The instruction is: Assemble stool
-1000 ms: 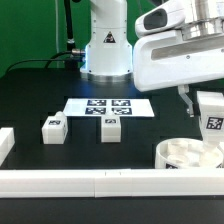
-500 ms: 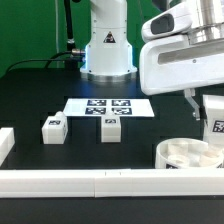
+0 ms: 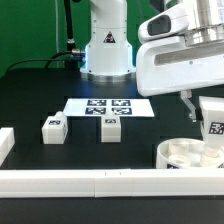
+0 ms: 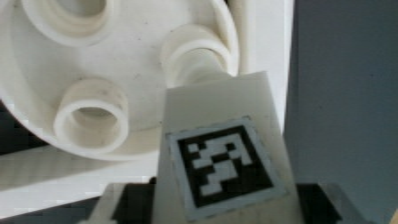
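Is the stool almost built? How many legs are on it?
Not yet. Done: nothing that I can see; the held leg's peg is just in the mouth of one socket, and the other sockets in view are empty. In hand: the fingers hold one leg over the seat. Left: push it in, then fetch the two legs standing on the table.

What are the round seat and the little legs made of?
The seat looks like smooth white plastic: even colour, soft shine, moulded round sockets. The leg in the claw and the two legs on the table look like the same plastic, matte. Their black-and-white tags seem printed stickers, probably paper.
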Controlling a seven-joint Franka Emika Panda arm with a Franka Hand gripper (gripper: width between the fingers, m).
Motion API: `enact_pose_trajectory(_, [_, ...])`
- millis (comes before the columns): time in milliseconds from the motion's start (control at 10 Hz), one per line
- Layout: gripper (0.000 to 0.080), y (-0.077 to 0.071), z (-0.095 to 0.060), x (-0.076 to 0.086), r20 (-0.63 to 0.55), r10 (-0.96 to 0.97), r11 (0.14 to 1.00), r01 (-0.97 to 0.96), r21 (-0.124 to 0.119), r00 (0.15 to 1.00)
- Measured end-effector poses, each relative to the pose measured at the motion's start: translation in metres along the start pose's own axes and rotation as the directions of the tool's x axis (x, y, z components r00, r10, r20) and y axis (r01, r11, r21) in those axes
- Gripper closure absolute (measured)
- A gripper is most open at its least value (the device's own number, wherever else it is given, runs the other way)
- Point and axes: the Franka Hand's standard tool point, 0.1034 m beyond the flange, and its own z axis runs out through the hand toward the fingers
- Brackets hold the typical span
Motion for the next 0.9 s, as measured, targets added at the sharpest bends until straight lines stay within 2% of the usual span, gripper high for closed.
enact_pose_trajectory(600, [0.0474, -0.006, 0.006, -0.008, 0.004, -0.009, 1.000, 0.009, 0.001, 1.000])
enact_pose_trajectory(900, [0.0473, -0.007, 0.007, -0.016, -0.064, 0.003, 1.000, -0.004, -0.004, 0.998])
